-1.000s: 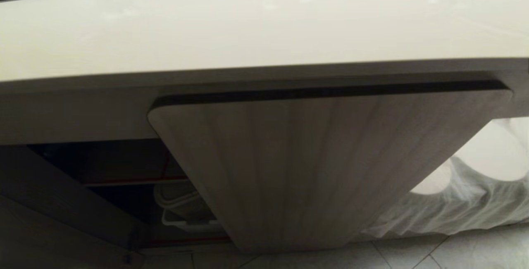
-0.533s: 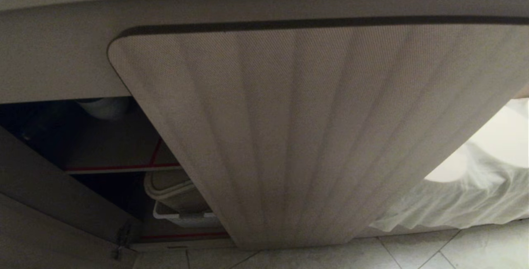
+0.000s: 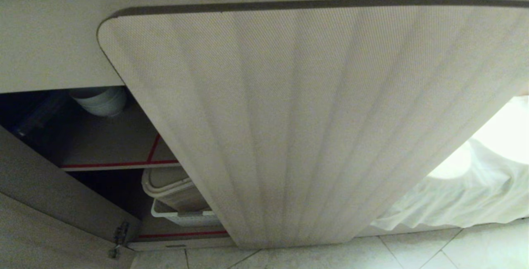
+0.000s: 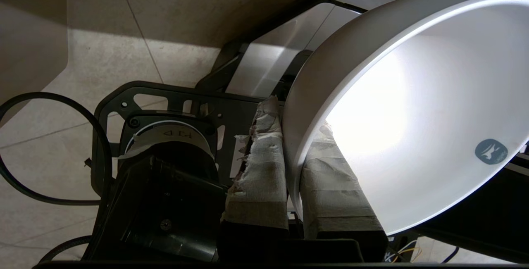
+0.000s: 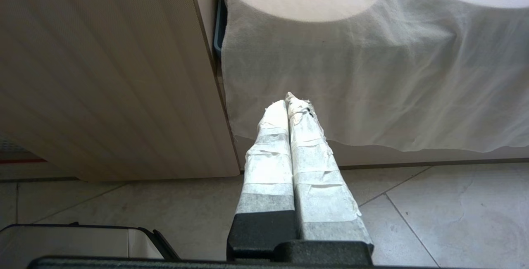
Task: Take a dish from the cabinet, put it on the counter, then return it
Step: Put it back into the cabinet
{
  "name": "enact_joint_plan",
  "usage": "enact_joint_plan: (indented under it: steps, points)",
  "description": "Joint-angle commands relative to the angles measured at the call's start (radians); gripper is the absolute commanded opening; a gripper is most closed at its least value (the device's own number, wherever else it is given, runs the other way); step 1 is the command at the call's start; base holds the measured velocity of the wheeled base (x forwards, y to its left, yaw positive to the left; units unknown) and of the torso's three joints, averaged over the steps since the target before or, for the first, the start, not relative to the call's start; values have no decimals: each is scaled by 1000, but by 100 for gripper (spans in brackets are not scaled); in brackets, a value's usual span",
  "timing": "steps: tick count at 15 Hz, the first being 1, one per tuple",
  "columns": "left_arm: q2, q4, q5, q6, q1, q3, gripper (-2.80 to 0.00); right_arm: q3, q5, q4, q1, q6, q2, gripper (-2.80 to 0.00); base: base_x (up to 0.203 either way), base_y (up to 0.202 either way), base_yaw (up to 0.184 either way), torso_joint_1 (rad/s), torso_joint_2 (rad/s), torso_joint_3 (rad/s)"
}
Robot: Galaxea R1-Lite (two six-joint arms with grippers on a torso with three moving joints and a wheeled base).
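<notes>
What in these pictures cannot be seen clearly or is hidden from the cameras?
- Head view: most of the cabinet interior is hidden behind the shut fluted door; the stacked bowls are cut by the frame above.
- Head view: neither arm shows.
- Left wrist view: the dish, gripped by the left gripper, runs past the picture's edge and hides what lies behind.
- Right wrist view: a white cloth covers what is beneath.

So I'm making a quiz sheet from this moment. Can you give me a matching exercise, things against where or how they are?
Things:
1. dish
2. right gripper
3. stack of white bowls
4. white cloth

States:
a. on the cabinet's upper shelf
b. draped beside the closed door
c. shut on nothing, above the floor tiles
d. clamped by its rim in the left gripper

Pairs: 1-d, 2-c, 3-a, 4-b
</notes>
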Motion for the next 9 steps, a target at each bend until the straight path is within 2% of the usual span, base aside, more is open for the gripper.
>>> enact_joint_plan:
  steps: [1,9]
  points:
    - [-1,6,0,-4,1,0,-280,0,0,0,1,0,2,-280,0,0,0,0,0,0]
    - [-10,5,1,-7,4,25,-280,0,0,0,0,0,0,-280,0,0,0,0,0,0]
